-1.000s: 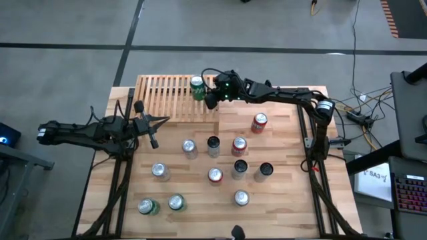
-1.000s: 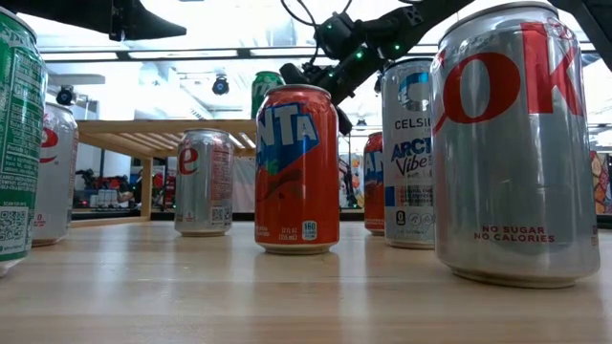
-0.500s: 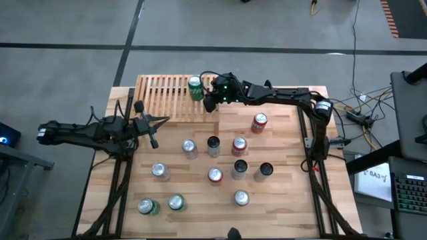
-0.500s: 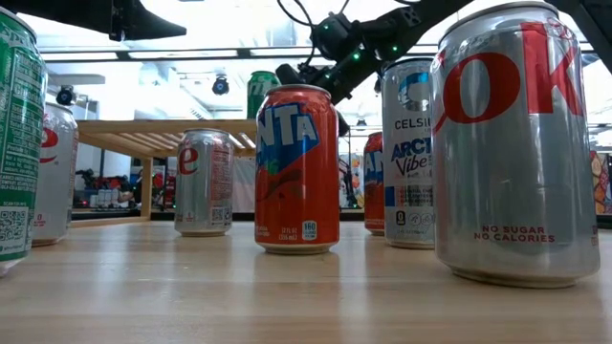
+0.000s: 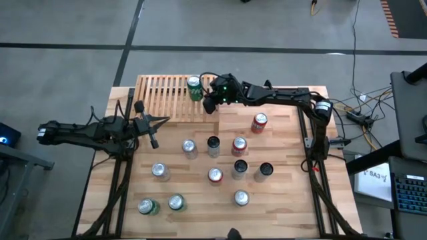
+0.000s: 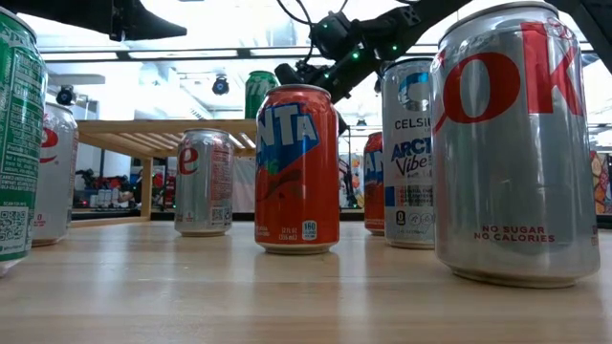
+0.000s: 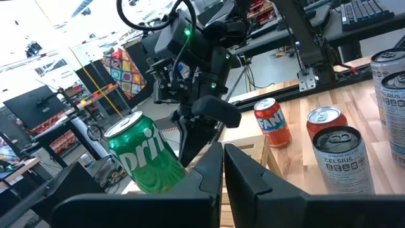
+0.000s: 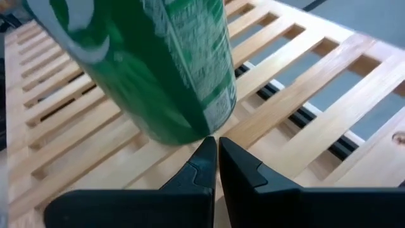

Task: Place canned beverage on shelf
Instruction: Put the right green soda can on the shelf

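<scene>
The green can (image 5: 195, 88) is standing on the shelf (image 5: 160, 97); the right claw (image 5: 209, 104), closed and empty, is sitting beside it; worktop cans are waiting.

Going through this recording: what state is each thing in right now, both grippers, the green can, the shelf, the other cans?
Right gripper: shut, over the shelf, tips beside the green can's base.
Left gripper: shut, holding nothing, waiting at the table's left side.
Green can: on the shelf, not gripped.
Shelf: carries only the green can.
Fanta can: upright on the table, untouched.
</scene>
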### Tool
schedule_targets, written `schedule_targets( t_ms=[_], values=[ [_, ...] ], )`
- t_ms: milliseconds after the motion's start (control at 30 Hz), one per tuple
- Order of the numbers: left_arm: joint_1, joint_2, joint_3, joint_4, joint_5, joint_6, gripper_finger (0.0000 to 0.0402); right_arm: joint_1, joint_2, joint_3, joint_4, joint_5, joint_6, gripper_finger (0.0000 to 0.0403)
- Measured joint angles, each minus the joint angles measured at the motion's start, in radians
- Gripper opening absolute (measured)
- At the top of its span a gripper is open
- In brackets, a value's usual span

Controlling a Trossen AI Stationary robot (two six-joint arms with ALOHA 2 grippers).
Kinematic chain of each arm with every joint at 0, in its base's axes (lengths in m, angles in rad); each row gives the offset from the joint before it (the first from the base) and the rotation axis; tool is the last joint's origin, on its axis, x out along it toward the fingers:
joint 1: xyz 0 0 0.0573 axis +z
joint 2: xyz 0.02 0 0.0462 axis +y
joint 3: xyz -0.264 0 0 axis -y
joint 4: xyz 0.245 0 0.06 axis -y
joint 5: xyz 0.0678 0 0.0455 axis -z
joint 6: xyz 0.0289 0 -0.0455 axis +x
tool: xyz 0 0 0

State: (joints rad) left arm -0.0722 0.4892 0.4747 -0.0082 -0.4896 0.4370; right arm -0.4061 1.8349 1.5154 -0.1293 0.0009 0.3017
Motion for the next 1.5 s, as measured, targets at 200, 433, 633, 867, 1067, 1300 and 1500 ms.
schedule_targets(
  t_ms=[200, 433, 633, 867, 1067, 1300, 1500],
  values=[
    [0.0, 0.0, 0.0, -0.001, 0.0, -0.003, 0.0, 0.002, -0.032, 0.0, -0.04, -0.041, -0.016, 0.0009],
    [0.0, 0.0, 0.0, -0.001, 0.0, -0.004, 0.0, 0.008, -0.031, 0.0, 0.031, -0.084, -0.078, 0.0009],
    [0.0, 0.0, 0.0, 0.0, 0.0, -0.004, 0.0, 0.007, -0.02, 0.0, 0.067, -0.128, -0.158, 0.0009],
    [0.0, 0.0, 0.0, -0.001, 0.0, -0.003, 0.0, 0.009, -0.023, 0.0, 0.025, -0.087, -0.161, 0.0009],
    [0.0, 0.002, 0.0, -0.001, 0.0, -0.001, 0.0, -0.001, -0.022, 0.0, 0.036, 0.009, -0.139, 0.0009],
    [0.0, 0.002, 0.0, -0.001, 0.0, 0.0, 0.0, 0.005, 0.001, 0.0, 0.121, 0.018, -0.143, 0.0009],
    [0.0, 0.002, 0.0, -0.001, 0.0, 0.0, 0.0, 0.006, 0.017, 0.0, 0.111, 0.021, -0.144, 0.0009]
  ],
)
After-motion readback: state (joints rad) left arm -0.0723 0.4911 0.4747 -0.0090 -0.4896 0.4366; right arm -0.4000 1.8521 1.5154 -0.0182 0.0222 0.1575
